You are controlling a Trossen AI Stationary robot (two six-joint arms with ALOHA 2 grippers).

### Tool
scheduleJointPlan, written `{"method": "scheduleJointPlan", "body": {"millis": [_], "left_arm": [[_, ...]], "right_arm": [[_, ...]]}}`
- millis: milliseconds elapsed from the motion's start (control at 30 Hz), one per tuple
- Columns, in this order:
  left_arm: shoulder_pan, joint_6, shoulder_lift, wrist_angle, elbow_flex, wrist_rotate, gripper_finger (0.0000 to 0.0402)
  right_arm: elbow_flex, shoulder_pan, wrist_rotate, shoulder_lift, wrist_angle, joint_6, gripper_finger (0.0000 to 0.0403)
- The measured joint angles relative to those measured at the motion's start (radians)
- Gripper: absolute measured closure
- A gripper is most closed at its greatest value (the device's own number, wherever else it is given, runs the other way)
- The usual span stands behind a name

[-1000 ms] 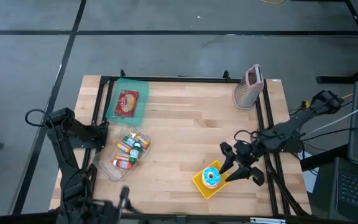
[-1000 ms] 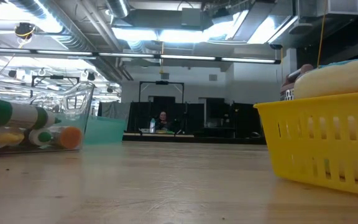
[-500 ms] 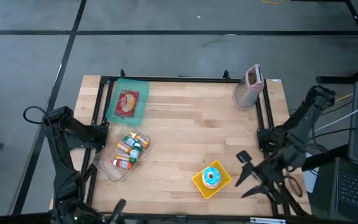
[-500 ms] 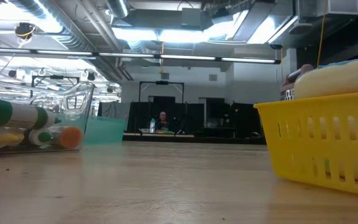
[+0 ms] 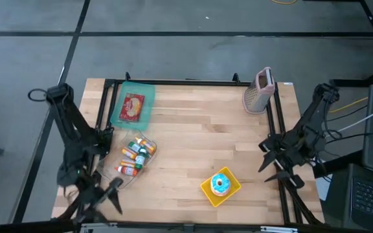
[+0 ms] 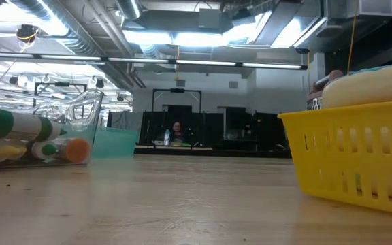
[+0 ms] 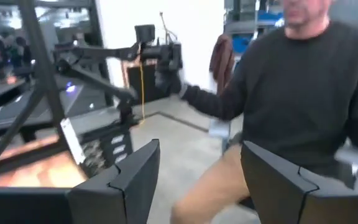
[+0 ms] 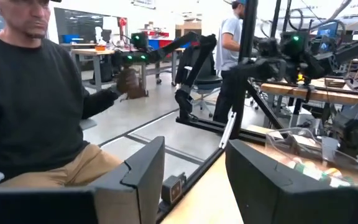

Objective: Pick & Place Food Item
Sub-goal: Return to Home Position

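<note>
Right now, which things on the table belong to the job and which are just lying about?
Job: yellow basket; donut inside it; left gripper and right gripper, fingers open, at the table's sides.
Lying about: teal tray with red packet; grater; transparent bin holding food coloring bottles.

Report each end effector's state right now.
Left end effector: open, holding nothing.
Right end effector: open, holding nothing.

grater (image 5: 259,90): right corner of table (image 5: 193,129) | teal tray (image 5: 149,98): left side, red packet (image 5: 133,105) inside | yellow basket (image 5: 207,189): donut (image 5: 220,184) inside
</note>
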Motion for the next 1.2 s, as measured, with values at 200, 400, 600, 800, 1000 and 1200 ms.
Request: {"method": "scheduleJointPlan", "body": {"millis": [200, 400, 600, 800, 1000, 1200], "left_arm": [[0.011, 0.003, -0.197, -0.005, -0.226, -0.018, 0.0181], [0.011, -0.016, -0.329, 0.001, -0.364, -0.045, 0.0185], [0.011, 0.021, -0.429, 0.012, -0.442, -0.091, 0.0181], [0.011, 0.006, -0.473, 0.005, -0.51, -0.148, 0.0184], [0.011, 0.005, -0.48, 0.124, -0.621, -0.175, 0.0183], [0.012, -0.029, -0.478, 0.15, -0.66, -0.269, 0.0181]], "right_arm": [[-0.129, 0.036, 0.06, -0.199, -0.029, -0.01, 0.0234], [-0.233, 0.044, 0.075, -0.399, -0.065, -0.034, 0.0234], [-0.287, 0.044, 0.076, -0.526, -0.138, -0.007, 0.0234], [-0.319, 0.044, -0.048, -0.58, -0.203, 0.044, 0.0234], [-0.361, 0.044, -0.186, -0.58, -0.179, 0.079, 0.0234], [-0.449, 0.044, -0.299, -0.58, -0.073, 0.079, 0.0234]]}}
